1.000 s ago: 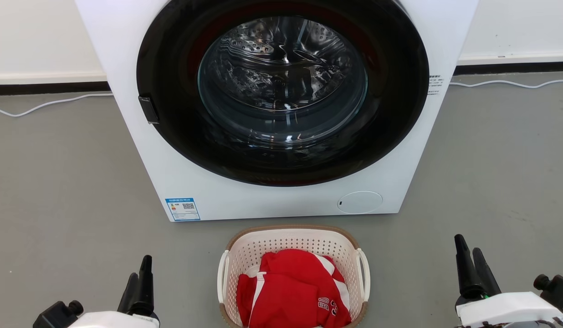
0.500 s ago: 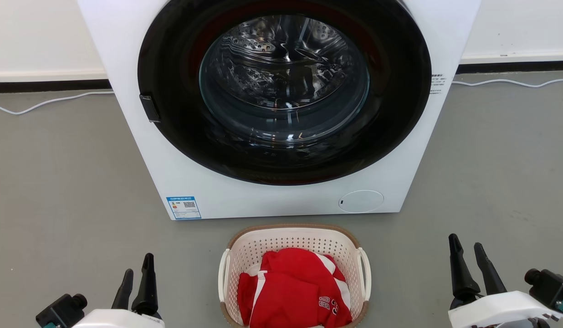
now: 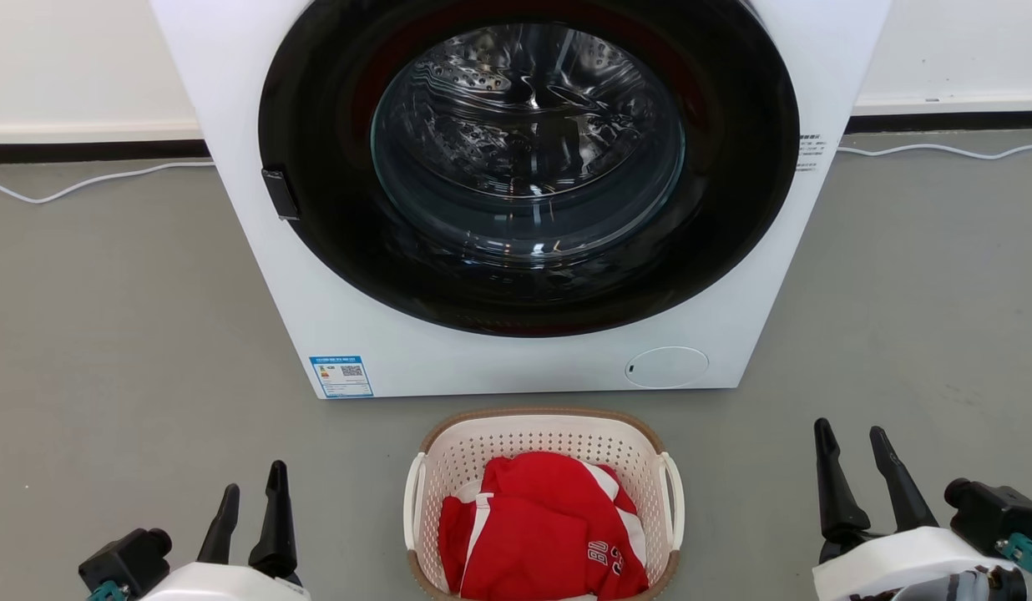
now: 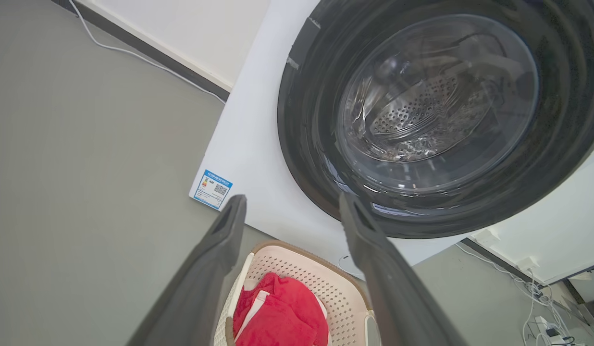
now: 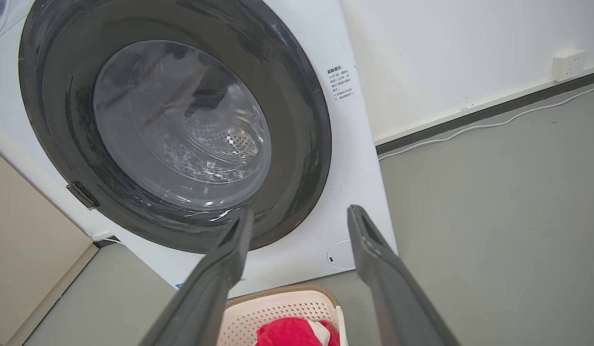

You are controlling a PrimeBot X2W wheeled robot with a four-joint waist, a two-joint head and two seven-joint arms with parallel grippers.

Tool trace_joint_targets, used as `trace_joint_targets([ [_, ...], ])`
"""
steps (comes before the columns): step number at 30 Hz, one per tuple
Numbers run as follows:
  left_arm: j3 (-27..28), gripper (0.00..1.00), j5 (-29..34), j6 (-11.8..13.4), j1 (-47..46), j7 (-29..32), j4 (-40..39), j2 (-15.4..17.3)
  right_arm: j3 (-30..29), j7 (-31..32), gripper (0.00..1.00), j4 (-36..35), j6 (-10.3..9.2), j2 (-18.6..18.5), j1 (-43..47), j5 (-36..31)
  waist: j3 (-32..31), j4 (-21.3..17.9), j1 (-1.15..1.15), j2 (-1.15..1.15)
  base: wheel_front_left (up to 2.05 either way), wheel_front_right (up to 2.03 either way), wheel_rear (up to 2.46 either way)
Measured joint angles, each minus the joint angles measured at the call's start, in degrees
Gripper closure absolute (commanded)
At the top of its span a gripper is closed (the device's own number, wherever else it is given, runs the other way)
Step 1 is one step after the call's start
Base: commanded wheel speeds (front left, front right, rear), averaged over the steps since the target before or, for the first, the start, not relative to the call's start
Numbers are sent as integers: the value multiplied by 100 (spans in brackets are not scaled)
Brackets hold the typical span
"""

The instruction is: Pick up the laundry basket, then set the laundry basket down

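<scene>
The laundry basket is cream-white and perforated, with a brown rim and white side handles. It stands on the grey floor just in front of the washing machine. A red garment with white stripes lies inside it. My left gripper hovers open to the basket's left, well apart from it and holding nothing. My right gripper is open and empty to the basket's right, also apart from it. In the left wrist view the basket sits below the spread left gripper. The right wrist view has the basket low, under the right gripper.
A white front-loading washing machine with a shut dark round door stands right behind the basket. A white cable runs along the wall's foot on both sides. Open grey floor lies to the left and right of the basket.
Both grippers have turned, so the gap between their fingers shows wider. The right one has shifted slightly left and up. The head view has moved a little. The basket has stayed put.
</scene>
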Motion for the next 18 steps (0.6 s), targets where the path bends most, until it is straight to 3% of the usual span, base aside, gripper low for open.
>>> trace_joint_targets([
  [18,9,0,1192,49,9,-310,-74,5,-4,-291,0,37,1,3,-1,-1422,-11,4,0,0,0,0,0],
])
